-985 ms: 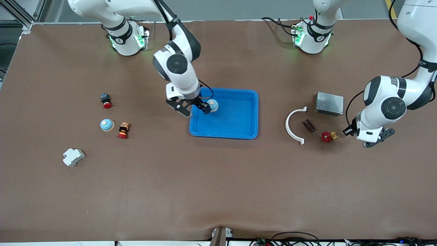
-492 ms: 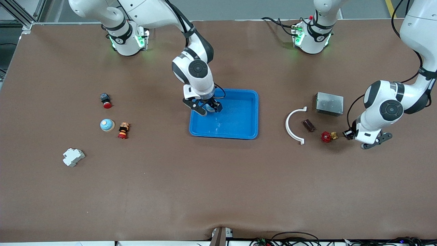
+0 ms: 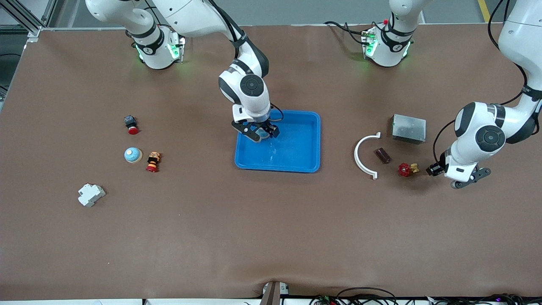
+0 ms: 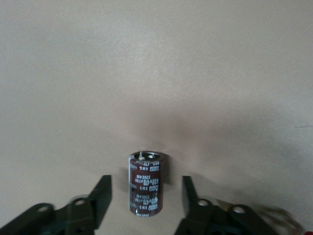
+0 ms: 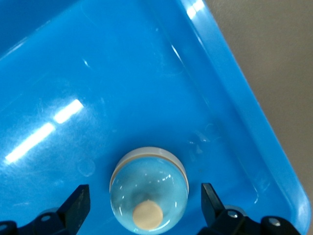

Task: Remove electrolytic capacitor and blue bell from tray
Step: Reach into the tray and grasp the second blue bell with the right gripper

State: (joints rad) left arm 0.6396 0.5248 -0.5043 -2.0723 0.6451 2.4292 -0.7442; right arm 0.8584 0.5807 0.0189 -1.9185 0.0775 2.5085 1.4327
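Now the right gripper is low over the blue tray, at the tray's corner toward the right arm's end of the table and away from the front camera. In the right wrist view its fingers stand wide apart, with a light blue bell between them. The bell sits on the tray floor, and a clear gap shows on each side of it, so the fingers do not touch it.

The left gripper is low at the left arm's end of the table, just beside a small red valve. In the left wrist view its fingers are parted, and a dark brown capacitor lies on its side on the table between them, with a gap on both sides.

Another brown capacitor lies beside a white curved piece, and a grey metal box is near them. Toward the right arm's end there are a second blue bell, a red push button, a red and orange switch and a white block.
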